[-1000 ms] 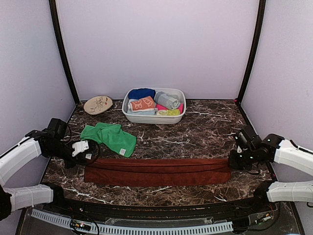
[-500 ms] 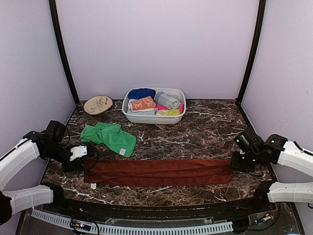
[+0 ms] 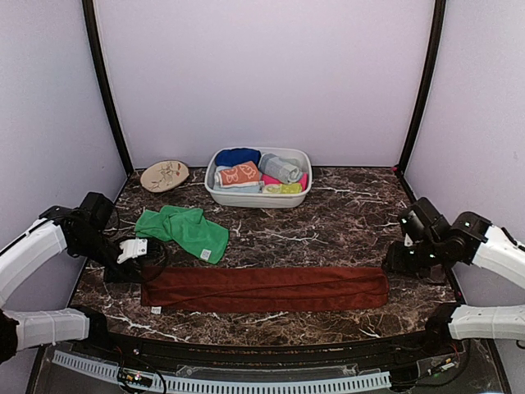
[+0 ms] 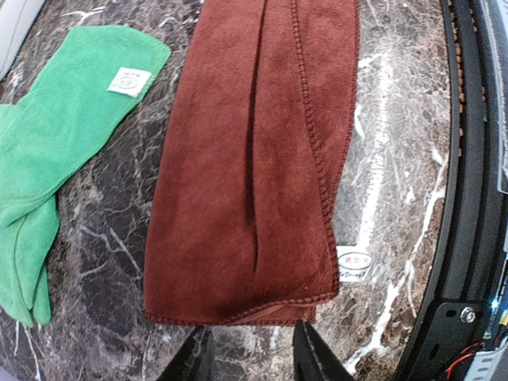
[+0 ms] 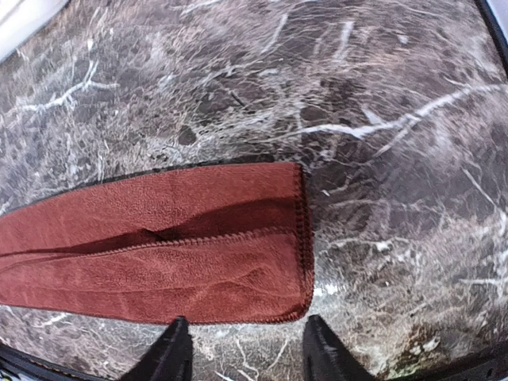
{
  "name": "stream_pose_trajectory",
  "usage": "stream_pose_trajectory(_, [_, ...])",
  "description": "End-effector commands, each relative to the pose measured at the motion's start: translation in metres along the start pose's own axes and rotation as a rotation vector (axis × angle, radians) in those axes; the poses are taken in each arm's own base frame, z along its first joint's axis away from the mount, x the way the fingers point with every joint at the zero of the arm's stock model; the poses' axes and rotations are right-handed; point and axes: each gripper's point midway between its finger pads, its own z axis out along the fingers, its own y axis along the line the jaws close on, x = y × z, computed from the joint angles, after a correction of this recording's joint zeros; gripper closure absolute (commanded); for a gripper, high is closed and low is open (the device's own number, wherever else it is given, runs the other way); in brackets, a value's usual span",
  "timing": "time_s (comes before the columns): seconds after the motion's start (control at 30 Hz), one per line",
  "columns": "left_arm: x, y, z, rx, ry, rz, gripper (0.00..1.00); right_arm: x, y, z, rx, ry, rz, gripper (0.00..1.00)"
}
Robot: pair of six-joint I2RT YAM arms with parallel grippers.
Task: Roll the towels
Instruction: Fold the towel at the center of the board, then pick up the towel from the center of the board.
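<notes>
The rust-brown towel (image 3: 264,287) lies folded lengthwise into a long flat strip across the near part of the marble table (image 3: 344,217). It is not rolled, and a small white label (image 4: 355,263) pokes out at its left-end corner. Just beyond that left end lies the green towel (image 3: 182,230), crumpled, with its white tag (image 4: 129,81) facing up. The two cloths are near each other but apart. Well beyond the middle of the strip sits the white basin (image 3: 215,190), packed with rolled cloths, among them the orange printed towel (image 3: 238,174), a blue roll (image 3: 238,156) and a grey roll (image 3: 280,168). A round tan disc (image 3: 165,175) rests farther back than the green towel, beyond the strip's left end.

The left gripper (image 4: 252,359) hangs just off the strip's left end. Its fingers are partly parted with bare marble between them, and they grip nothing. The right gripper (image 5: 246,349) sits just off the strip's right end, its fingers spread a little wider and likewise empty. Both sets of tips come close to the hem; whether either one brushes it cannot be made out.
</notes>
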Motion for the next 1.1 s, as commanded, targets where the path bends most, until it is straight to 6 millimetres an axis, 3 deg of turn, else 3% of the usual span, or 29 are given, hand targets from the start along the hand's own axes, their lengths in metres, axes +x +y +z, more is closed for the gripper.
stream_pose_trajectory(0.0, [-0.013,-0.026,0.011,0.191,0.002,0.006,0.64,-0.015,0.028,0.007,-0.048,-0.008,-0.071,0.48])
stream_pose_trajectory(0.17, [-0.002,-0.045,0.035,0.287,0.104,0.045,0.62,-0.019,0.03,0.016,-0.018,0.02,-0.123,0.39])
stream_pose_trajectory(0.33, [0.01,-0.045,0.049,0.273,0.151,0.11,0.63,-0.014,0.018,0.029,-0.029,0.055,-0.079,0.41])
stream_pose_trajectory(0.6, [0.04,-0.038,0.073,0.233,0.27,0.126,0.79,-0.014,0.021,0.043,-0.071,0.091,-0.066,0.45])
stream_pose_trajectory(0.7, [0.042,-0.035,0.07,0.227,0.293,0.123,0.85,-0.016,0.02,0.043,-0.058,0.099,-0.082,0.43])
stream_pose_trajectory(0.83, [0.037,-0.034,0.059,0.215,0.285,0.175,0.79,-0.015,0.016,0.048,-0.05,0.128,-0.094,0.43])
stream_pose_trajectory(1.07, [0.034,-0.04,0.056,0.256,0.264,0.198,0.8,-0.013,0.011,0.062,-0.045,0.171,-0.095,0.49])
